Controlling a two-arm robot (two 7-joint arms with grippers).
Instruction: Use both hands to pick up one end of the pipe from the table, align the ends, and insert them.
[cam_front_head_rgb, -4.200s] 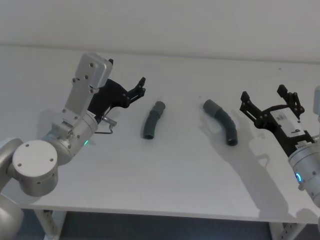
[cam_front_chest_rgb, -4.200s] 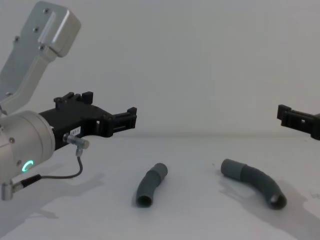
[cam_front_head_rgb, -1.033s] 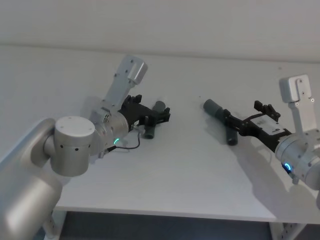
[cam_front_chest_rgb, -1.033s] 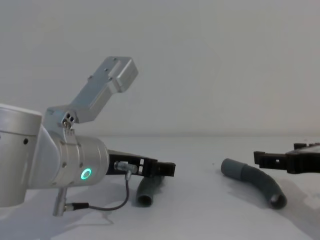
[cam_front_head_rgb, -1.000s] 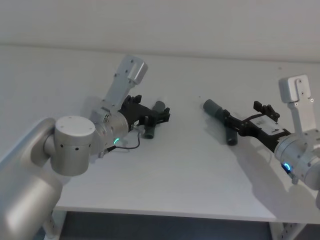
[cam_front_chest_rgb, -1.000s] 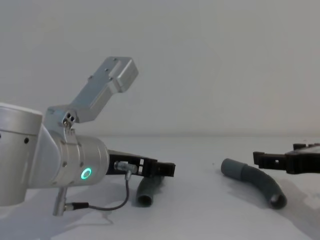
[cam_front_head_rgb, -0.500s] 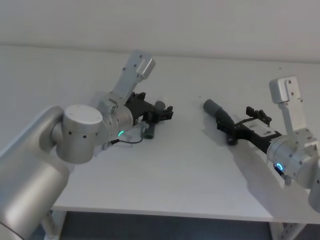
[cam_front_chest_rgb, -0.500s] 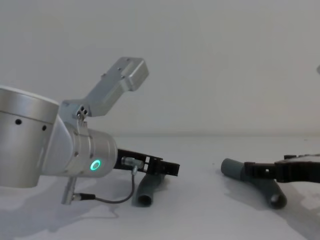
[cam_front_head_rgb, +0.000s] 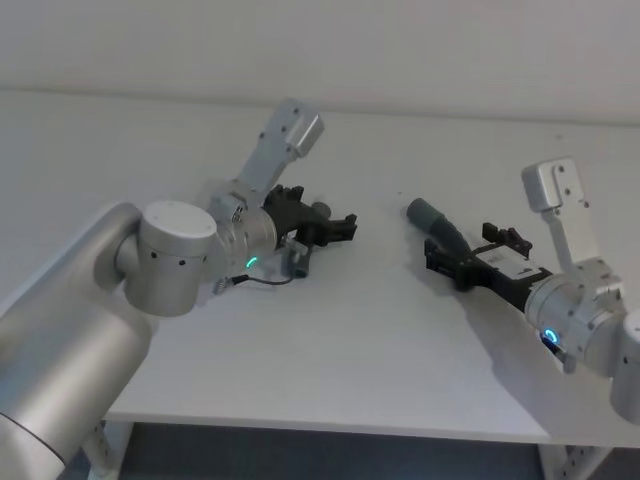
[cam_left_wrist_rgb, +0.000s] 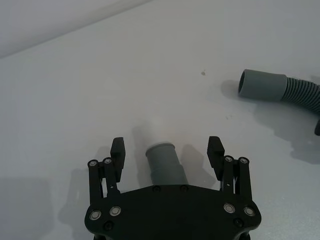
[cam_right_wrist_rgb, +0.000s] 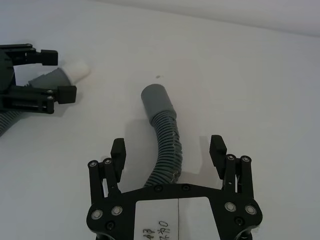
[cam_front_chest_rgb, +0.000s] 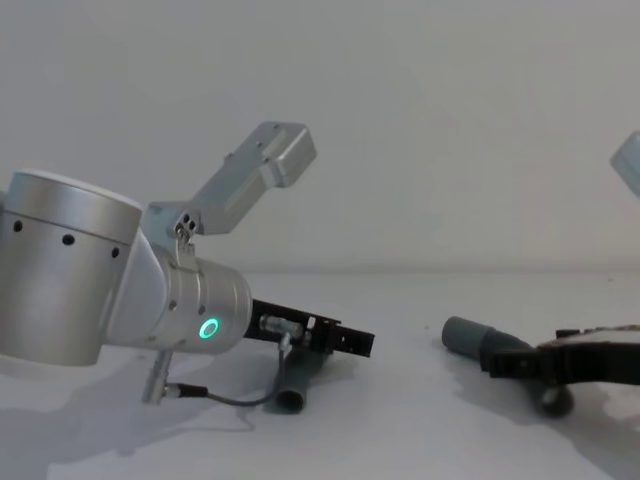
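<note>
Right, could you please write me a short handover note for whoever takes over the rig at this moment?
Left gripper: open, straddling the short pipe piece, not touching it.
Right gripper: open, straddling the long pipe piece the same way.
Both pieces lie apart on the table.
Done: both grippers in position.
To do: close, lift, line the pieces up, push them together.

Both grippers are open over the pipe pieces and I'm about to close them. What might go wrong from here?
1. The left gripper straddles the short piece right at its mouth; closing there may leave little tip free to insert.
2. The right gripper straddles the longer piece on its ribbed bend, so it may twist, swinging the socket off line.
</note>
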